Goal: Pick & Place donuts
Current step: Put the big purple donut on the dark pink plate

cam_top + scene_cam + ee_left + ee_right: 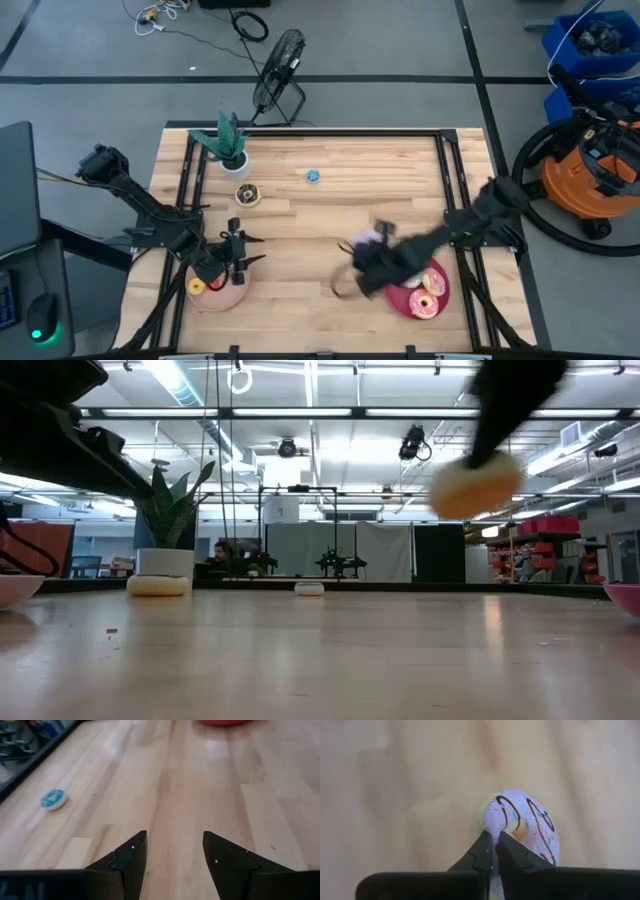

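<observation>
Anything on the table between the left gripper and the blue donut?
No. In the left wrist view only bare wood lies between the left gripper and the blue donut.

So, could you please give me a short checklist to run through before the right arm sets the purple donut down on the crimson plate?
1. Grip: the right end effector is shut on the rim of the purple-iced toy ring donut with dark drizzle: ok.
2. Donut off the wooden table: the low view shows it lifted clear: ok.
3. Free spot on the round crimson plate: it already holds pink-and-white donuts and the arm hides part of it: cannot tell.
4. Donut above the plate: it hangs beside the plate, over the table: not ok.
5. Left end effector out of the way: open, over the round pink plate on the far side: ok.
</observation>
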Controlling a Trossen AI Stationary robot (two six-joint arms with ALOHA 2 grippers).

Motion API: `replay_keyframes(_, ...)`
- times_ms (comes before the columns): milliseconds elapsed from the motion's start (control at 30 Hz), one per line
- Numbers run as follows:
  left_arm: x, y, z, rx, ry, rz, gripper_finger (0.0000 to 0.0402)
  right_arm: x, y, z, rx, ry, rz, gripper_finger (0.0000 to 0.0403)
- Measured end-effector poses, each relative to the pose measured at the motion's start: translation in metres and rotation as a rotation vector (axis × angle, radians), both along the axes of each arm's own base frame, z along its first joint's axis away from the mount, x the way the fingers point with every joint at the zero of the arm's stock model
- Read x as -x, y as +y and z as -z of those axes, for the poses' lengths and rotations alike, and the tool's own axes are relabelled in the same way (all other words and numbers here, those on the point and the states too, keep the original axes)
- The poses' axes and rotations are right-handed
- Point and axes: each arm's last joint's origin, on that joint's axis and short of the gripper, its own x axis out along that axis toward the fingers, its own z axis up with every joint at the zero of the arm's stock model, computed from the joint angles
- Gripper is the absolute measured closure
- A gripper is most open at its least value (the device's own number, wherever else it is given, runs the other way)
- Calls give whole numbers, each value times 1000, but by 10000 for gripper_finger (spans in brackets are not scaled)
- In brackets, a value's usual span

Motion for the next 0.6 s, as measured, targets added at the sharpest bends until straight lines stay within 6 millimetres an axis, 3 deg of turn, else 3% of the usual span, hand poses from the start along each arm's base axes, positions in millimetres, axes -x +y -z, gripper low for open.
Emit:
replay_keyframes(167,-3,3,-2,-23,-32,-51,203,43,52,16,-160,-34,82,382)
replay_keyframes(267,-5,6,-3,-48,-44,-68,203,57,76,31,-254,-47,114,382)
replay_keyframes(400,-9,9,-5,-71,-56,-81,203,70,92,45,-244,-20,131,382)
replay_keyframes(600,-11,11,-6,-70,-64,-95,203,82,95,50,-146,-4,134,382)
